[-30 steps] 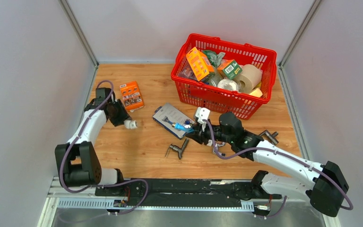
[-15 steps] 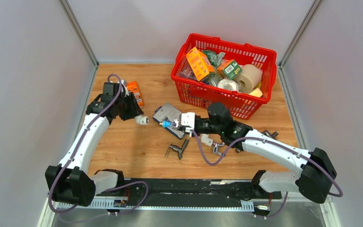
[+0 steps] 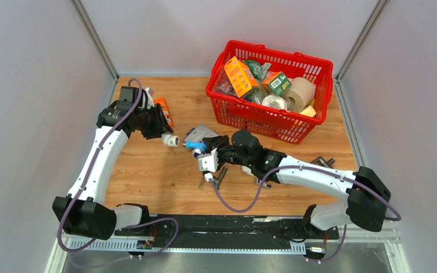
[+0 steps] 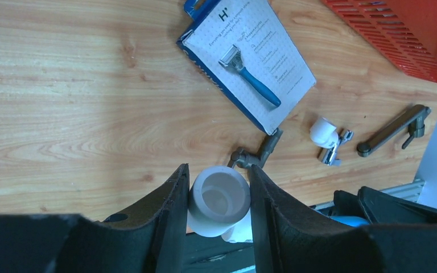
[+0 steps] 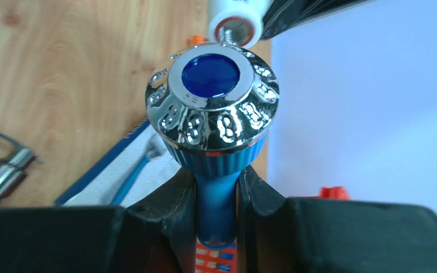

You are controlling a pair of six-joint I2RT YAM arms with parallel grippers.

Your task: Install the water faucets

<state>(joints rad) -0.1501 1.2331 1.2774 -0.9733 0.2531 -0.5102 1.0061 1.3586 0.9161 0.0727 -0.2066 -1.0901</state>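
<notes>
Faucet [image 5: 213, 114], clamped in the right pincer [image 5: 216, 190], sits just short of the white fitting [image 5: 236, 25] gripped by the left pincer [image 4: 218, 190], where any tilt could cross-thread the joint.

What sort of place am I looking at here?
Probably a robot test cell, not a home or shop: two arms bolted to a rail, plain grey panels walling a wooden tabletop, and a red basket of assorted goods.

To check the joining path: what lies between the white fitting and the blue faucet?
Nothing: the top view shows only a short stretch of bare table between white fitting and blue faucet.
</notes>
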